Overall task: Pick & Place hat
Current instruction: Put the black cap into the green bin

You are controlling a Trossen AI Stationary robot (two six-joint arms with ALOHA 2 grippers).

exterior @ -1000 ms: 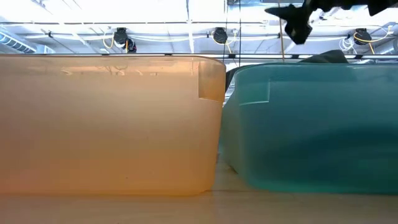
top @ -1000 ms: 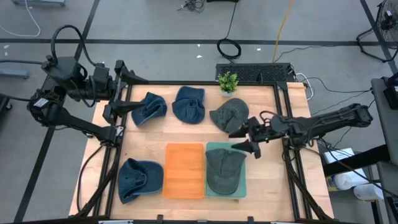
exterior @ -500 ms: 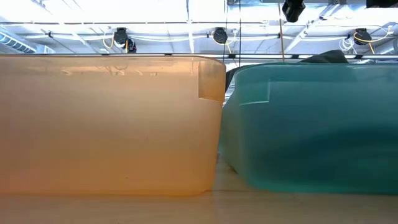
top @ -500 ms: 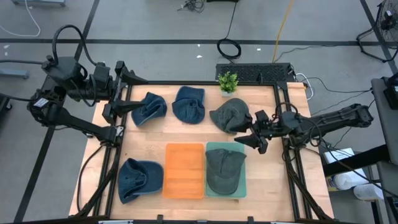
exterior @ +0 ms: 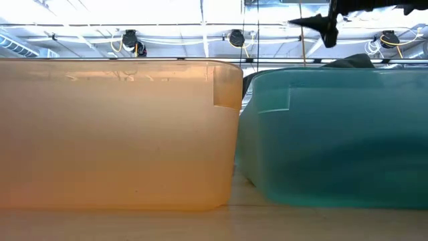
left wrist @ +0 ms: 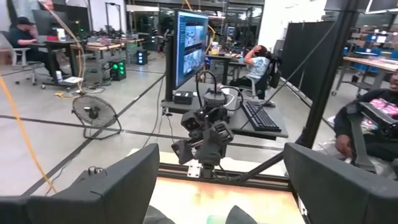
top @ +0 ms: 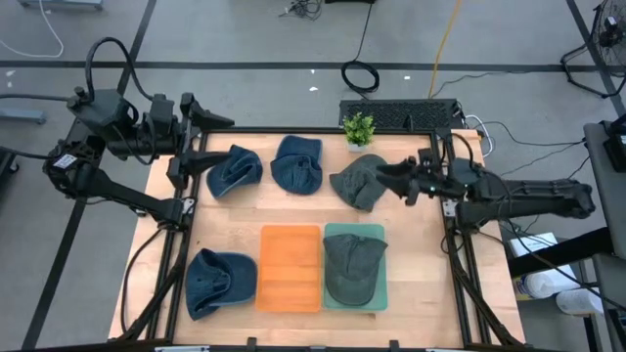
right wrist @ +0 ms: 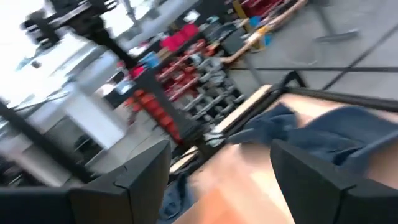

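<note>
A grey-green hat (top: 352,266) lies in the green bin (top: 380,293); its top shows over the bin's rim in the low view (exterior: 351,62). A second grey-green hat (top: 358,182) lies on the table at the far right. My right gripper (top: 393,180) is open and empty just right of that hat, fingers pointing left; it also shows in the low view (exterior: 322,25) and the right wrist view (right wrist: 221,180). My left gripper (top: 217,143) waits open at the far left, above the table; it also shows in the left wrist view (left wrist: 217,186).
An orange bin (top: 290,267) stands left of the green bin. Three blue hats lie on the table: two at the far side (top: 235,170) (top: 296,162), one at the near left (top: 220,282). A small green plant (top: 359,128) stands at the far edge.
My right gripper has gone from over the green bin's far right corner toward the table's far edge, and now stands beside the grey-green hat on the table. It has stayed open. The hats have not moved.
</note>
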